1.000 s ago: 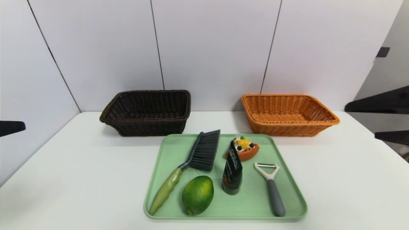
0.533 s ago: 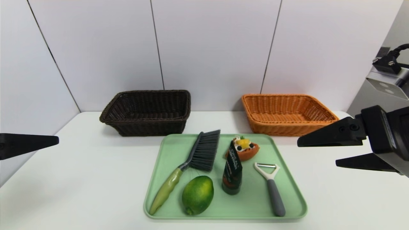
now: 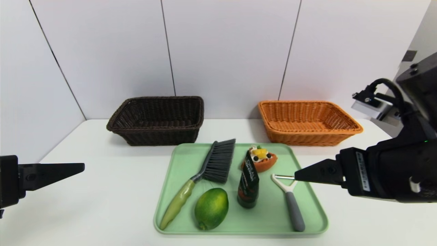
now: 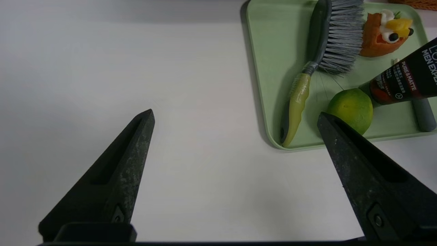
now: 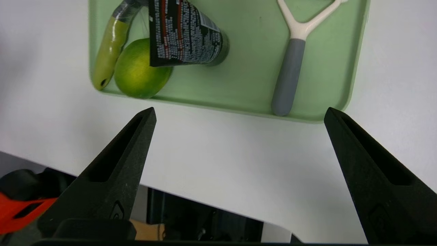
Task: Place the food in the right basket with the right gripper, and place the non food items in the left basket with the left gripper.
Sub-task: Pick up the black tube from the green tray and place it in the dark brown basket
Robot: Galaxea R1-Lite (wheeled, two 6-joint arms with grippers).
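Note:
A green tray (image 3: 273,218) at the table's front holds a grey brush with a green handle (image 3: 218,164), a lime (image 3: 211,208), an upright black tube (image 3: 248,181), an orange fruit tart (image 3: 261,158) and a grey-handled peeler (image 3: 291,200). The dark brown left basket (image 3: 160,136) and the orange right basket (image 3: 307,138) stand behind the tray. My left gripper (image 4: 235,114) hovers open over bare table left of the tray, nothing in it. My right gripper (image 5: 239,111) is open and empty at the tray's right front, its tip over the peeler's head in the head view.
The white table (image 3: 102,191) has bare surface on both sides of the tray. A white panelled wall (image 3: 225,51) rises right behind the baskets. The table's front edge (image 5: 205,201) shows below my right gripper.
Both arms have come in from the sides toward the tray. The right gripper moved left and down to the peeler's head. The left gripper moved right and lower. Nothing on the tray moved.

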